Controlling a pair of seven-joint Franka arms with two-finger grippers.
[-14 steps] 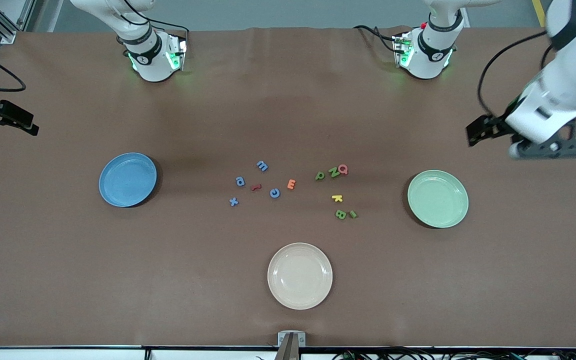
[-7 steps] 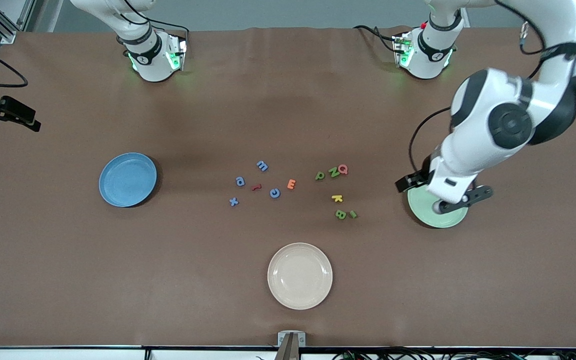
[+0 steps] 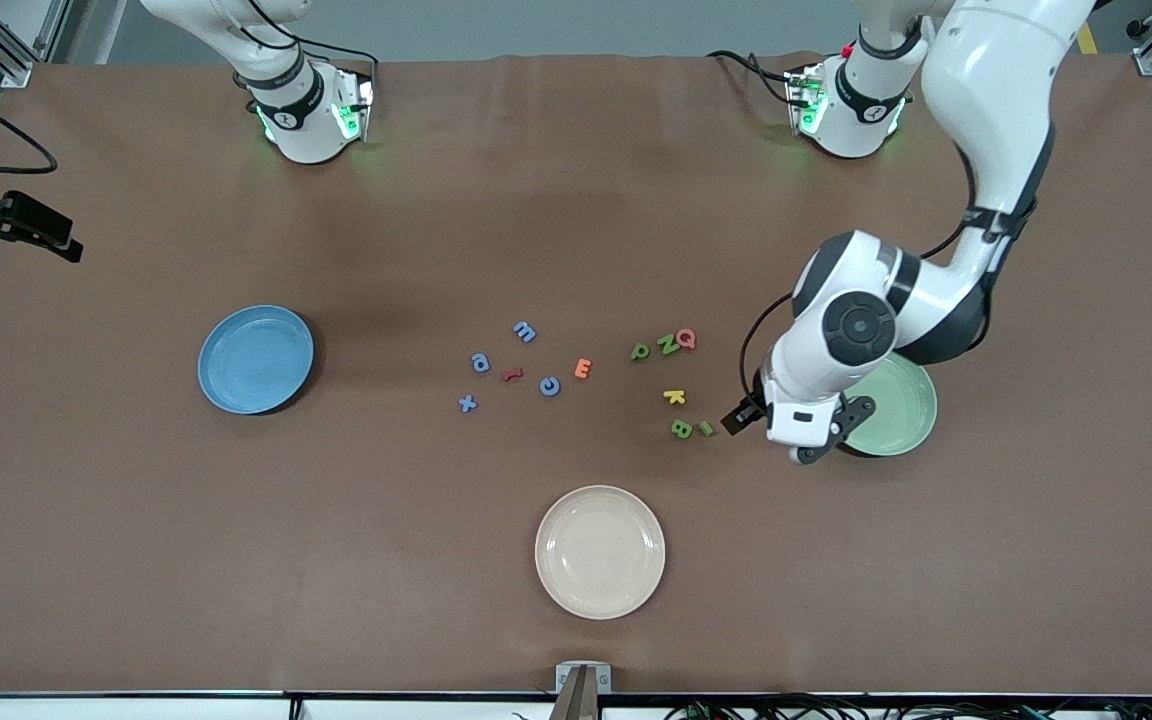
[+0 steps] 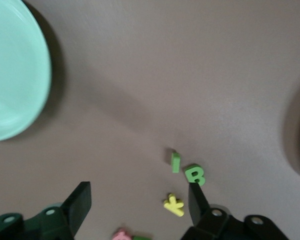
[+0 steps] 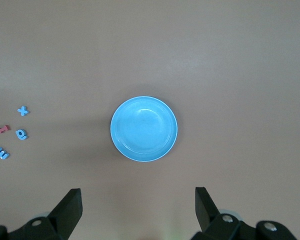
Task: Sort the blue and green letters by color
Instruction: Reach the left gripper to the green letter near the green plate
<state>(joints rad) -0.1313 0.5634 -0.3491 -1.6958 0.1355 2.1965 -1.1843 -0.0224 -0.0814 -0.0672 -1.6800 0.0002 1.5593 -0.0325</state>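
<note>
Swung in from the table's end, the left gripper [image 4: 137,202] is held open over bare table, between green plate [image 4: 12,75] and B [image 4: 195,174]. Right gripper [image 5: 137,210] is parked open above the blue plate [image 5: 144,128].

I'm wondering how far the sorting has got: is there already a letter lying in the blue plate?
No, the blue plate is bare inside in the right wrist view, and the blue x lies on the table beside it.

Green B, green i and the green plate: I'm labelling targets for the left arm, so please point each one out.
green B [image 4: 195,174], left wrist view, on the letter's middle.
green i [image 4: 175,162], left wrist view, on its stem.
green plate [image 3: 904,408], front view, on the bare part not hidden by the arm.
</note>
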